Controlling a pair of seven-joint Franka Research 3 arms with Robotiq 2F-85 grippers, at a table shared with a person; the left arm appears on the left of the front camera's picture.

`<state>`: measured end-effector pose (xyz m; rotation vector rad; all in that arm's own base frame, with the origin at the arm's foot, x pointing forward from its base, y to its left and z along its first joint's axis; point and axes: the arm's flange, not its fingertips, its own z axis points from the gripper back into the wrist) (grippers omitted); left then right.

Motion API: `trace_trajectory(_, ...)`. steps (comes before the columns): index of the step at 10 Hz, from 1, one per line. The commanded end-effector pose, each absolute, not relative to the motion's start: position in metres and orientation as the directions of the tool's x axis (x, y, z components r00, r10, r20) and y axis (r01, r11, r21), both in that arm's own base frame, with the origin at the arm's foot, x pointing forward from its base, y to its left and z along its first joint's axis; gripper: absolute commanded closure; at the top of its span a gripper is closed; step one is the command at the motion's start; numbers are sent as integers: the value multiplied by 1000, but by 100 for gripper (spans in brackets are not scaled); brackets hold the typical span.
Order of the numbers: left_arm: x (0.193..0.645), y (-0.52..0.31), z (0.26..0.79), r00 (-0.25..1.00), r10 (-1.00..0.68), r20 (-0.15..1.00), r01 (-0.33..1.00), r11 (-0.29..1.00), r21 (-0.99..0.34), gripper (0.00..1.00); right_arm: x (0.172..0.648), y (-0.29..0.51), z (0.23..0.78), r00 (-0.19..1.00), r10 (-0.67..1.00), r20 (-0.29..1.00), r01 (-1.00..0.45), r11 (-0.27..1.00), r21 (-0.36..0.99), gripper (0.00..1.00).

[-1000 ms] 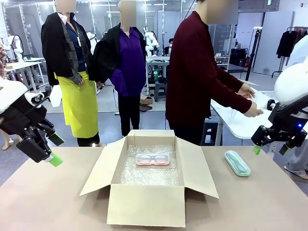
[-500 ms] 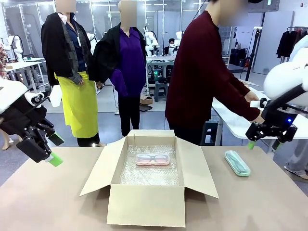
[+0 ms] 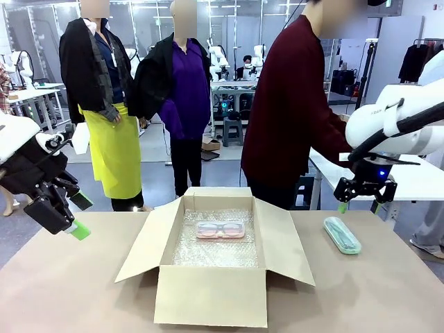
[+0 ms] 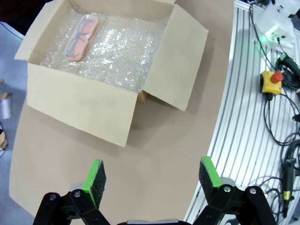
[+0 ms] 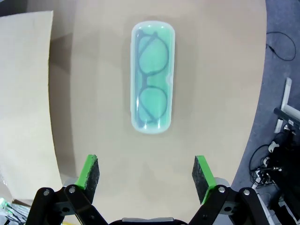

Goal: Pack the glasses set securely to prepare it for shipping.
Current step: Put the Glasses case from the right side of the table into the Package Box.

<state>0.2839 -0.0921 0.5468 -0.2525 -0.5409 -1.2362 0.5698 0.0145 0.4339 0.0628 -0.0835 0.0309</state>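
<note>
Mint green case [image 5: 153, 77] lies flat on the table [image 3: 69, 291], right of the cardboard box [image 3: 208, 295], apart from its flap. Dark glasses show through the translucent shell. Pink case [image 3: 220, 229] rests inside the box on crinkly bubble wrap [image 3: 215, 251], toward the far wall. We see the right gripper [image 5: 145, 176] pointing down above the mint case, fingers spread wide, holding nothing. Left gripper [image 3: 80, 216] hangs tilted over the table's left end, equally wide and empty.
</note>
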Motion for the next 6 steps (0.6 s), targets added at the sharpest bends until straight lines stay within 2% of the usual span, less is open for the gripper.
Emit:
trace_trajectory(1,284,-90,547,206,-829,519,945,306,113,0,588,23,428,998,-15,67,13,1000,21,0)
trace_trajectory(6,284,-90,547,206,-829,519,945,306,113,0,606,24,407,998,-22,51,19,998,52,0)
